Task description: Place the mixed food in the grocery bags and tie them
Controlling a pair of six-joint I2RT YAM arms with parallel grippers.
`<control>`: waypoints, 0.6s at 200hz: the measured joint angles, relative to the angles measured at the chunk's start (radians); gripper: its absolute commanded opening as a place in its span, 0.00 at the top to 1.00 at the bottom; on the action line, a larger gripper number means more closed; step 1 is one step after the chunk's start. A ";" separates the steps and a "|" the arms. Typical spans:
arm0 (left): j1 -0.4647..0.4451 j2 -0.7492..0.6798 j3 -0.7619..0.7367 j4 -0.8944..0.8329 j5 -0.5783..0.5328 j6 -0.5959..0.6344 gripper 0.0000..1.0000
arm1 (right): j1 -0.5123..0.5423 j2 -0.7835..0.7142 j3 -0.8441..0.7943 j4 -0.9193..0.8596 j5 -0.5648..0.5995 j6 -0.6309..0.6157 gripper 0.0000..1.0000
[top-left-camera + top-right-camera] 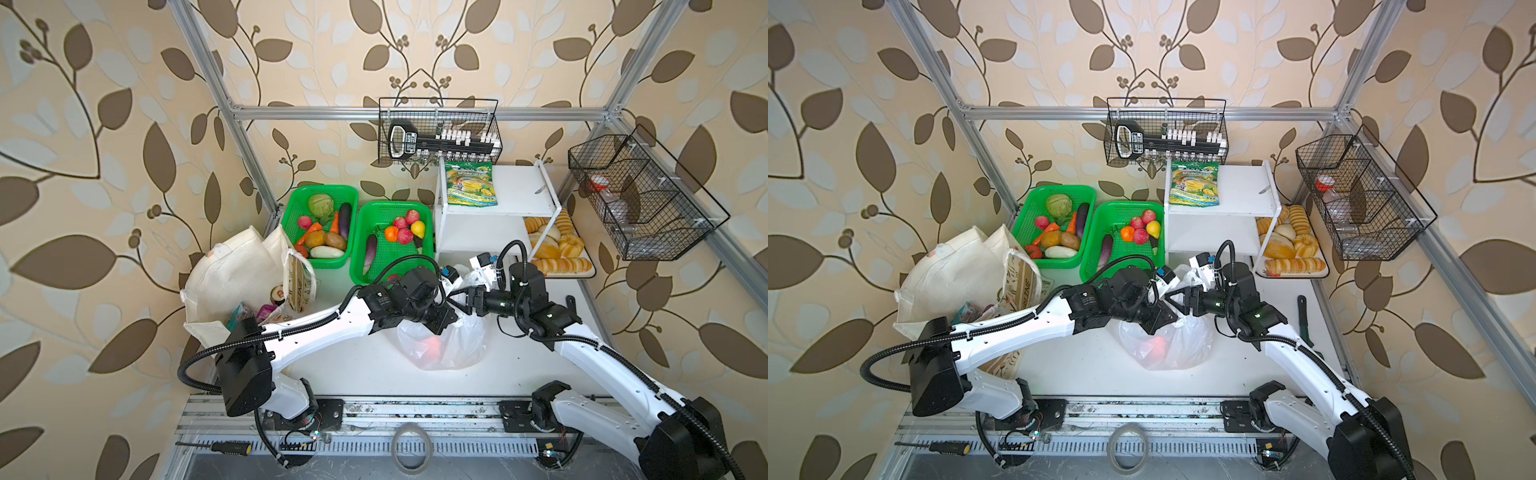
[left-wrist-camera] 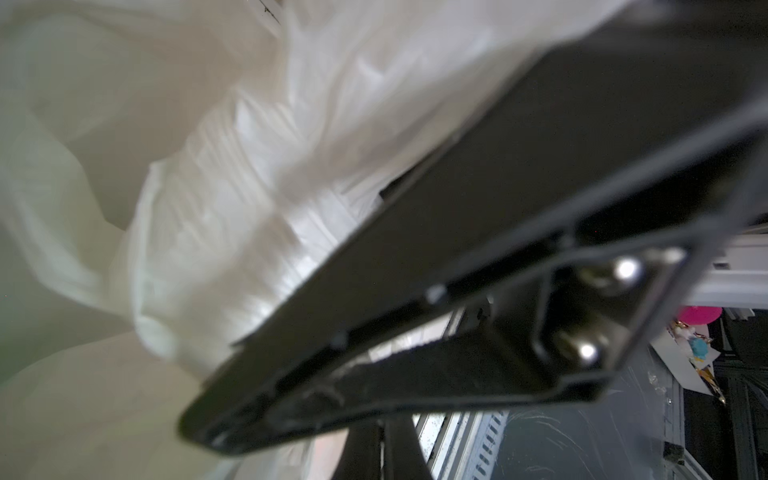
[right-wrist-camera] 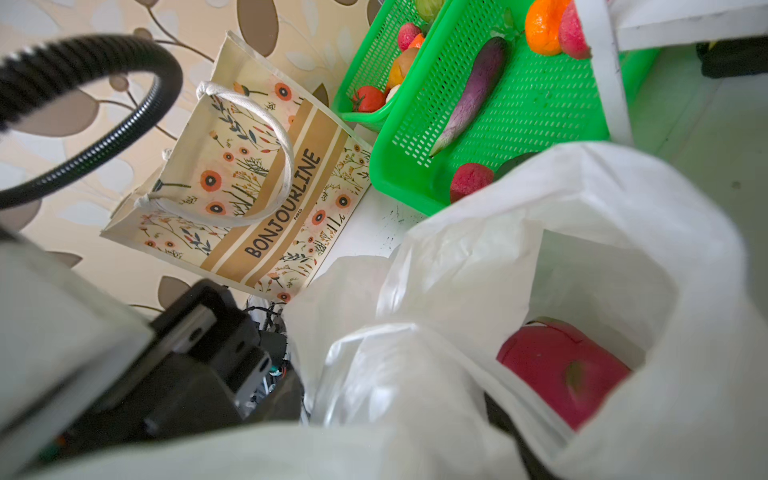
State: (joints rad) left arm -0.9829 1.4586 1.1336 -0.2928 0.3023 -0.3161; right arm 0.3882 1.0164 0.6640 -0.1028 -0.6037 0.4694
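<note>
The white plastic bag (image 1: 449, 349) (image 1: 1167, 349) stands mid-table with a pink dragon fruit (image 3: 557, 365) inside. My left gripper (image 1: 455, 320) (image 1: 1177, 320) is above the bag's top, shut on bunched plastic (image 2: 232, 199). My right gripper (image 1: 451, 297) (image 1: 1169, 297) meets it from the right. Plastic (image 3: 582, 216) covers its jaws in the right wrist view. The cream cloth tote (image 1: 232, 274) (image 1: 955, 270) (image 3: 257, 187) sits at the left. A small can (image 1: 277, 294), a purple packet (image 1: 266, 311) and a blue pouch (image 1: 237, 316) are at its mouth.
Two green baskets (image 1: 320, 226) (image 1: 390, 241) of toy produce stand behind the bags. A white shelf (image 1: 519, 191) holds a green-yellow pouch (image 1: 471, 184), with a bread tray (image 1: 557, 245) beside it. A screwdriver (image 1: 224, 446) and tape roll (image 1: 411, 453) lie at the front rail.
</note>
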 measured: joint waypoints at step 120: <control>0.013 -0.266 -0.024 -0.050 -0.154 0.140 0.01 | -0.097 -0.077 -0.042 0.132 -0.070 0.092 0.86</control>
State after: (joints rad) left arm -0.9703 1.1931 1.1095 -0.3424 0.1482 -0.1761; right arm 0.2916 0.9390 0.6224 0.0296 -0.6739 0.5613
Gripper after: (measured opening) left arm 0.985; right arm 0.132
